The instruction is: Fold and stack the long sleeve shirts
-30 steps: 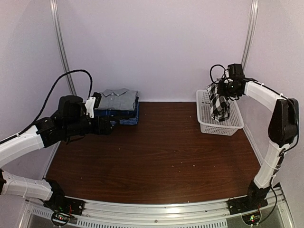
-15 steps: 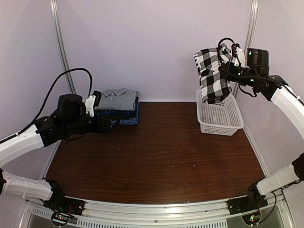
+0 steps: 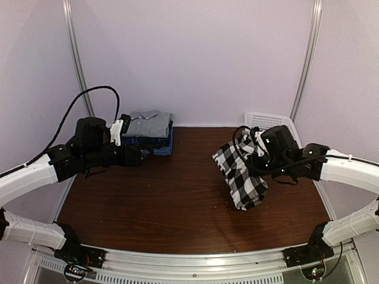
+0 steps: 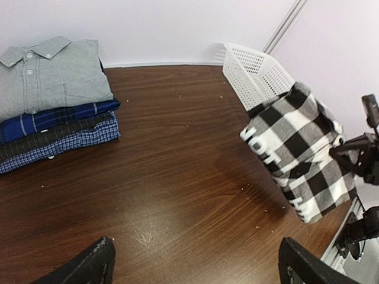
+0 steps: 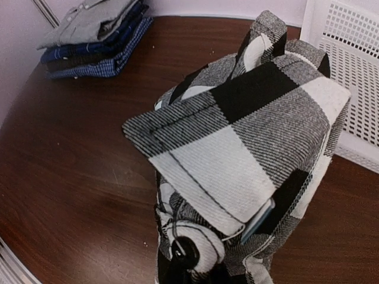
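The right claw [image 3: 256, 155] is clenched on a large black-and-white check cloth shirt [image 3: 241, 177], which hangs from it in a loose, crumpled bundle over the right-centre of the dark brown wooden bench [image 3: 177, 201]. Whether the bundle's lower edge touches the wood cannot be told. In the right wrist view the checked cloth [image 5: 237, 148] fills most of the picture, with a folded flap across the front and a dark button near the bottom, and it hides the claw's own tips. The white plastic lattice basket [image 3: 266, 120] stands behind the bundle, at the far right of the bench against the back wall, apart from the shirt. The left claw [image 3: 135, 155] is released, and its two dark fingers [image 4: 95, 267] are spread wide at the lower corners of the left wrist view, with nothing between them. It hovers above the bench just in front of a neat stack in the far left corner. A plain grey collared button-up shirt [image 4: 50, 74] lies folded on top of that stack. A dark blue shirt [image 4: 53, 121] lies beneath it, and a blue-checked shirt [image 4: 59, 148] lies at the bottom.
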